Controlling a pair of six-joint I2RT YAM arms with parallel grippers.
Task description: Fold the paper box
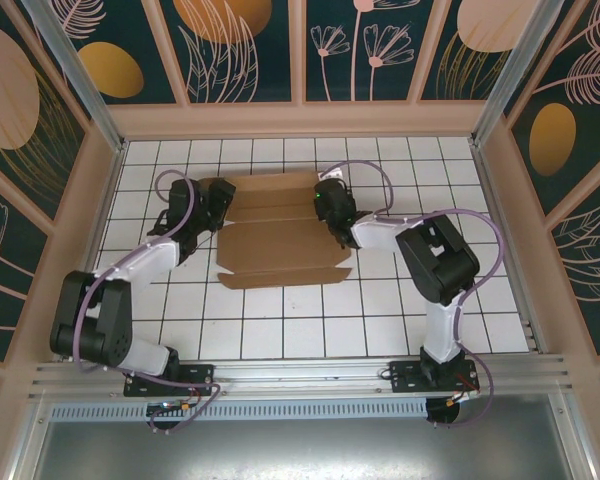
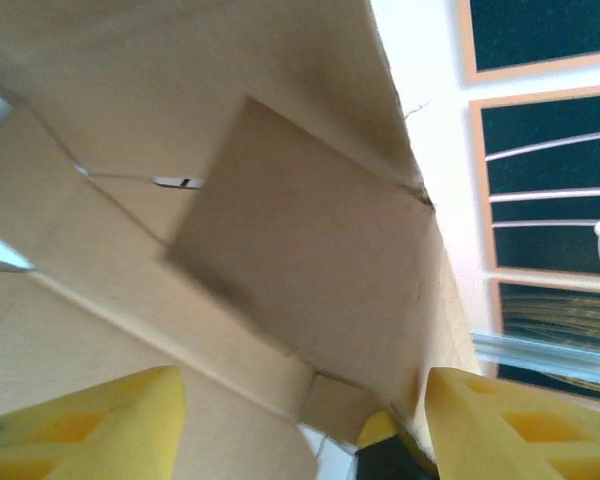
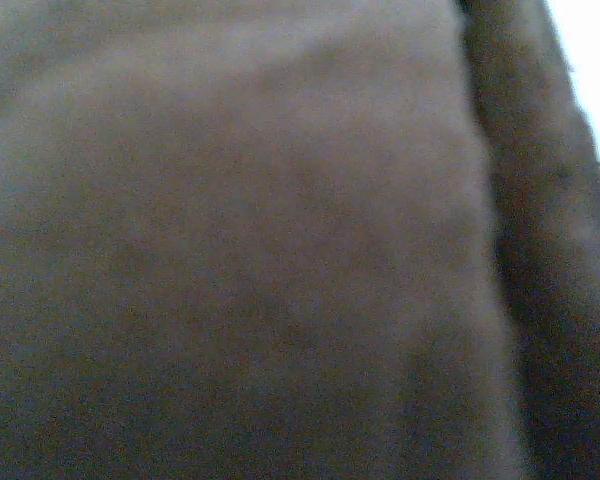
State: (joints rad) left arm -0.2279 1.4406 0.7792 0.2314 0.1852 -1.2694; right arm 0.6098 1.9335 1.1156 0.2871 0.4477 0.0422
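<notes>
One box: my paper box (image 1: pixel 280 240) lies mid-table (image 1: pixel 380 310), partly folded, with nothing in it.
Handling: light, stiff board, I judge; it bends at the creases and crushes if pinched.
Hold: side flaps (image 2: pixel 300 270), near their creases.
Left gripper (image 2: pixel 300 390): released, at the left edge.
Right gripper (image 1: pixel 332 208): clenched at the right edge; I cannot tell whether it grips cardboard.
</notes>
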